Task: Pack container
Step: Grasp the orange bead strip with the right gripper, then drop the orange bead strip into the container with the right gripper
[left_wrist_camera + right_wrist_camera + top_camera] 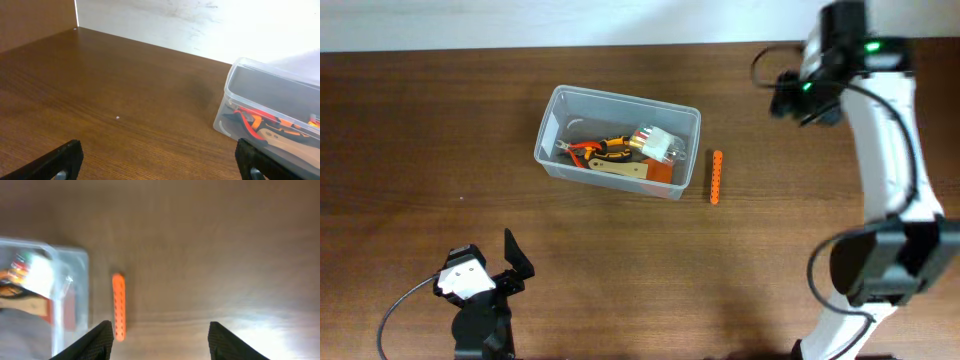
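**A:** Start at the right gripper (pixel 160 342). What are its fingers (pixel 99 341) doing?

**B:** They are spread wide with nothing between them. The gripper hangs above the table (pixel 210 255) and touches nothing.

**A:** And the left gripper (pixel 157 162)?

**B:** The same. Its fingers are parted wide and empty, near the front edge of the table.

**A:** So how far along is the packing?

**B:** Mostly done, I judge. The container (pixel 548 135) sits upright mid-table. It already holds pliers (pixel 600 150) with orange-and-black grips, a small clear box (pixel 660 143) of coloured bits and a flat tan piece (pixel 617 168). There is also something red underneath that I can't identify.

**A:** What's left?

**B:** One orange stick (pixel 118 307), dotted with holes. It lies on the wood just beside the container's short side, not touching the wall. I see nothing else loose.

**A:** Where does that sit relative to the fingers?

**B:** In the right wrist view the stick lies ahead, in line with the finger on the container's side rather than centred in the gap. The container is just beyond it on that side. The overhead view shows that gripper nearer the far edge, apart from both. For the left gripper, the container is ahead and off to its right, well apart.

**A:** Whose job, then?

**B:** Probably the right arm's, since it is nearer the stick. It would need to shift sideways and come down.
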`<state>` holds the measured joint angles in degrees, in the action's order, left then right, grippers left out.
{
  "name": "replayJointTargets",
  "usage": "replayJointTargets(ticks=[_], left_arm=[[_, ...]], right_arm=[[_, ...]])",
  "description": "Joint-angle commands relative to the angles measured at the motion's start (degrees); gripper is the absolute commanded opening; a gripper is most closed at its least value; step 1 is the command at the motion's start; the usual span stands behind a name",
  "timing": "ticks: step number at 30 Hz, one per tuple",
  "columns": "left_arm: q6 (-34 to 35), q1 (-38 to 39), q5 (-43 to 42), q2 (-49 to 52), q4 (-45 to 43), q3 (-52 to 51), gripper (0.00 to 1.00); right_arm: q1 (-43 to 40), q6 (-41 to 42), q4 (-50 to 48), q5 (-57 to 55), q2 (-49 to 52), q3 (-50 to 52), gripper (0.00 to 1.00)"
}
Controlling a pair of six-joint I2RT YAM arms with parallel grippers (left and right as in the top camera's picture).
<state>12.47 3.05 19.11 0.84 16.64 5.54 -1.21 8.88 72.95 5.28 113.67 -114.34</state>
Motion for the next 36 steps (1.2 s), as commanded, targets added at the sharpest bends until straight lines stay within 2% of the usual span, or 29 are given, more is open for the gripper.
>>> replayJointTargets(ticks=[1, 7, 13, 16, 26, 27, 31, 36], left_arm=[[-0.5, 0.2, 0.2, -0.3, 0.1, -0.2, 0.99], [-0.5, 0.2, 0.2, -0.3, 0.1, -0.2, 0.99], [-0.5, 0.2, 0.2, -0.3, 0.1, -0.2, 0.99], [-0.5, 0.2, 0.2, -0.3, 0.1, -0.2, 0.99], [-0.5, 0.2, 0.2, -0.3, 0.1, -0.2, 0.99], [-0.5, 0.2, 0.2, -0.3, 0.1, -0.2, 0.99], [-0.5, 0.2, 0.2, -0.3, 0.1, -0.2, 0.99], [-0.5, 0.2, 0.2, -0.3, 0.1, -0.2, 0.99]], right_arm=[[3.3, 2.8, -3.4, 2.9, 1.4, 8.0, 0.61], [8.1, 2.8, -16.6, 2.9, 1.4, 22.2, 0.57], [11.0, 2.6, -24.7, 2.1, 1.4, 33.0, 0.57], [11.3, 2.6, -27.8, 2.0, 1.4, 35.7, 0.57], [11.4, 3.2, -31.5, 1.8, 3.1, 38.3, 0.45], [11.4, 3.7, -31.5, 1.8, 3.5, 38.3, 0.42], [11.5, 3.7, -31.6, 1.8, 4.8, 38.3, 0.20], [12.1, 3.6, -31.7, 1.8, 4.9, 38.3, 0.13]])
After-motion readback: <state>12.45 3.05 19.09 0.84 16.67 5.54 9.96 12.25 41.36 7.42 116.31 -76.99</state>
